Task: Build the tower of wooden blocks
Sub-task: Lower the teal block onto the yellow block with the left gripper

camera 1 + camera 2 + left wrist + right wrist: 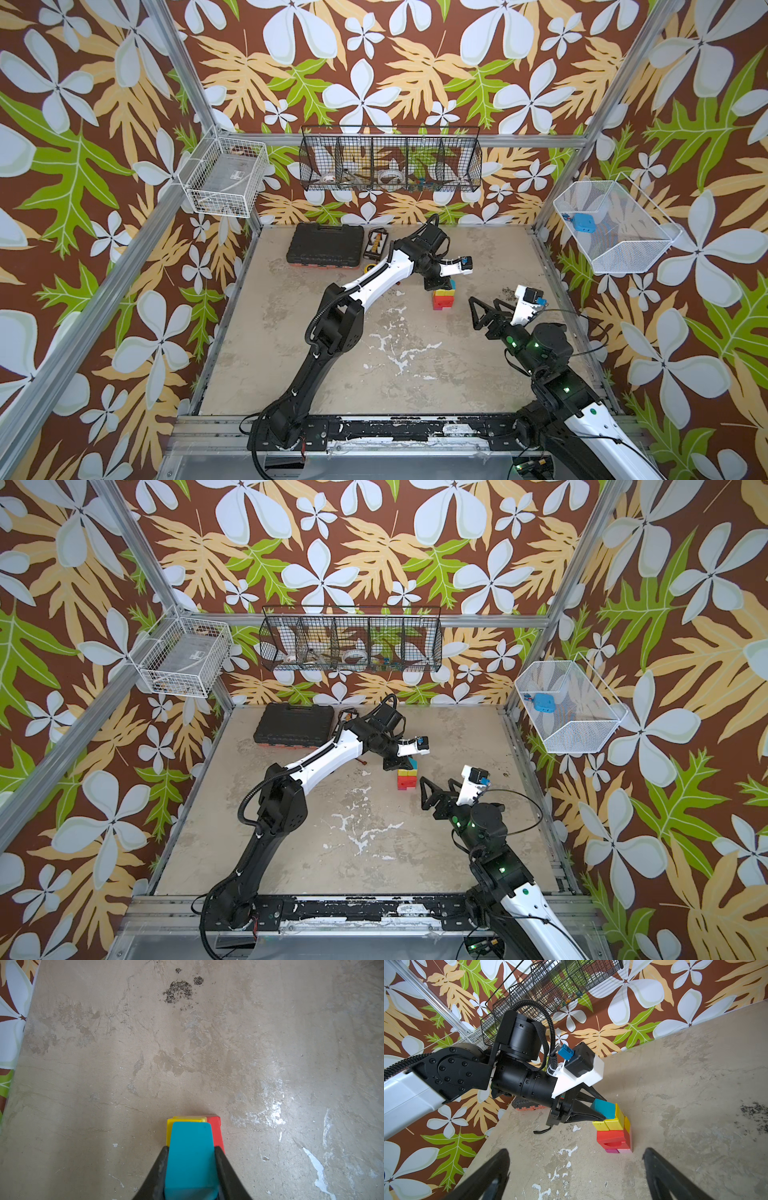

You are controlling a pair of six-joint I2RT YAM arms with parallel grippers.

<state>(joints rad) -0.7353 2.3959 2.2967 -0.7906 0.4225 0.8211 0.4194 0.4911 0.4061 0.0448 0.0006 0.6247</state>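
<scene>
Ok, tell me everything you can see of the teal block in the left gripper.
The teal block is a smooth, matte-painted piece, wood by its look, with flat faces and rounded corners; one facet slopes away near the palm. The left gripper is shut on two opposite sides. The block hangs over the yellow layer of the tower, at or just above it; contact there cannot be told. Nothing else touches it.

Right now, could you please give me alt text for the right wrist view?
The left gripper holds a teal block at the top of the multicoloured tower on a worn table; the open right gripper hangs nearby, apart from it.
</scene>
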